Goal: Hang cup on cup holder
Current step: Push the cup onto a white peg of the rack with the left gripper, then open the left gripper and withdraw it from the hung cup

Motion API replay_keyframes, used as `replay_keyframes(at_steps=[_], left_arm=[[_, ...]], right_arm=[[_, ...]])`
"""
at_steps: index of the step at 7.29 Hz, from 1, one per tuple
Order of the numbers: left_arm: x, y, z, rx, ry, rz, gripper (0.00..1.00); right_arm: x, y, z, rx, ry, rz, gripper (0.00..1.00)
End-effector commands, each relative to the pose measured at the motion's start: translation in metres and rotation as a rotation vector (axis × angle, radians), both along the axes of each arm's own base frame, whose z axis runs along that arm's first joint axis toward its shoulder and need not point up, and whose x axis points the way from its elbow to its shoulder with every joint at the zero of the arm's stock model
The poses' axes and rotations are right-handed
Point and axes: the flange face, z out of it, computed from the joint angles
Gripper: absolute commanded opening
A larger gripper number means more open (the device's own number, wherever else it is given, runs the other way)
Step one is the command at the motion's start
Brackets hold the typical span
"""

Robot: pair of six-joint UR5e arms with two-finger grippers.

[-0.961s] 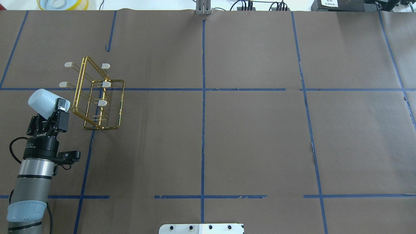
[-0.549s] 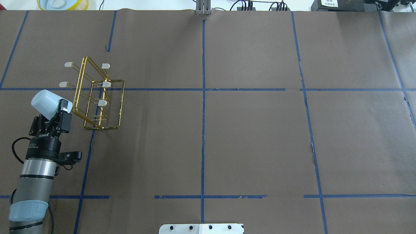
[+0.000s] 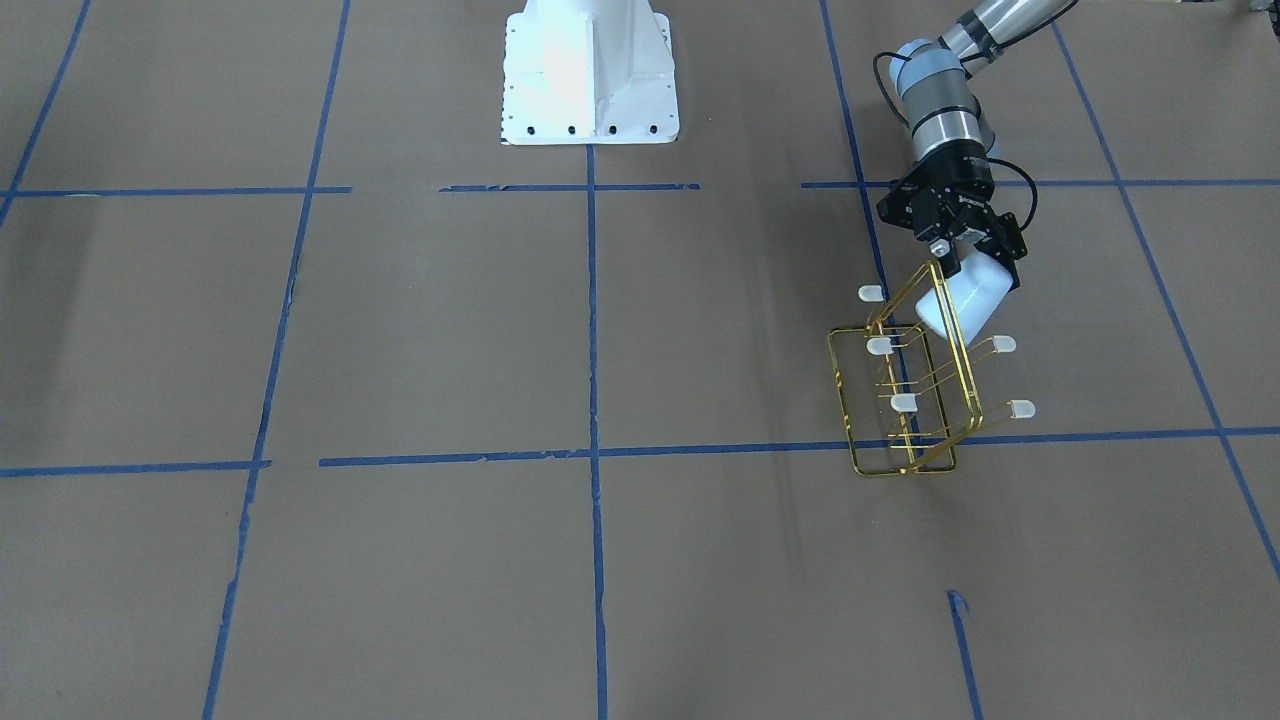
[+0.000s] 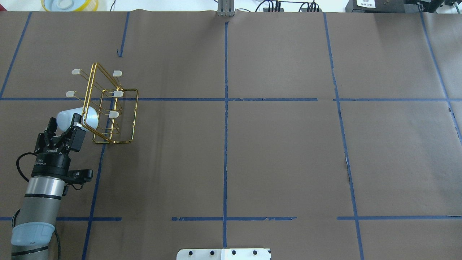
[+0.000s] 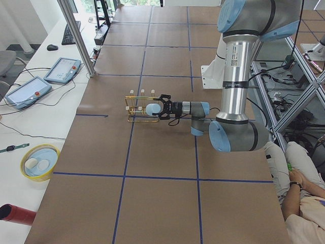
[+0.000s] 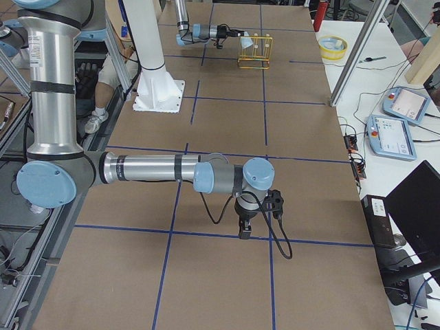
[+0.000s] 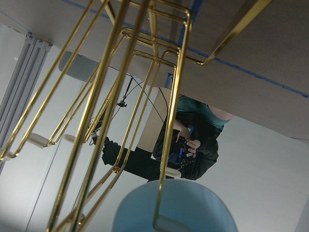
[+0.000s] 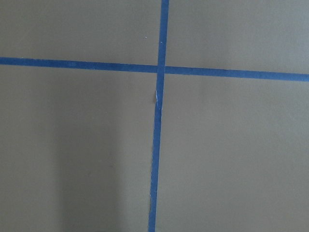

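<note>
**Overhead exterior: left hand releases the cup at the rack's edge**

Overhead exterior view puts the left hand (image 4: 65,122) at the left of the frame, releasing the cup (image 4: 70,116). The cup lies tilted on its side, off the table (image 4: 281,151). Its far end reaches the lower-left corner of the cup holder (image 4: 113,115), and the gold upright loop crosses over it in this view. The holder stands on its rectangular base just right of the cup, over a crossing of blue tape (image 4: 225,144), with white-capped prongs sticking out to both sides.

From the front-facing camera the cup (image 3: 968,300) sits at the upper right of the frame, seen through the top of the loop and above the right-hand prongs. Whether any prong is inside the cup cannot be told.

At the bottom middle of the left wrist view is the pale blue cup (image 7: 203,212), with gold wires running across in front of it.

The right hand (image 6: 243,232) shows only in the exterior right view, low in the middle of the frame, just above a tape line and well apart from the holder. Whether it is released or clenched cannot be told.
</note>
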Motion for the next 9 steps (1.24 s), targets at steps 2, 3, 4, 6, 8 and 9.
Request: replay_keyframes(at_steps=[2, 3, 4, 6, 8, 9], left_arm=[[-0.008, -0.006, -0.002, 0.002, 0.006, -0.012, 1.0], [-0.019, -0.015, -0.005, 0.005, 0.012, -0.033, 1.0], [-0.032, -0.024, -0.022, 0.018, 0.047, -0.034, 1.0], [-0.077, -0.038, -0.041, 0.044, 0.096, -0.015, 1.0], [-0.134, -0.075, -0.046, 0.106, 0.253, 0.023, 1.0], [-0.165, -0.083, -0.035, 0.107, 0.371, 0.044, 1.0]], right_arm=[[0.0, 0.001, 0.001, -0.001, 0.0, 0.0, 1.0], [0.0, 0.001, 0.001, -0.001, 0.0, 0.0, 1.0], [0.0, 0.0, 0.0, 0.0, 0.0, 0.0, 1.0], [0.0, 0.0, 0.0, 0.0, 0.0, 0.0, 1.0], [0.0, 0.0, 0.0, 0.0, 0.0, 0.0, 1.0], [0.0, 0.0, 0.0, 0.0, 0.0, 0.0, 1.0]])
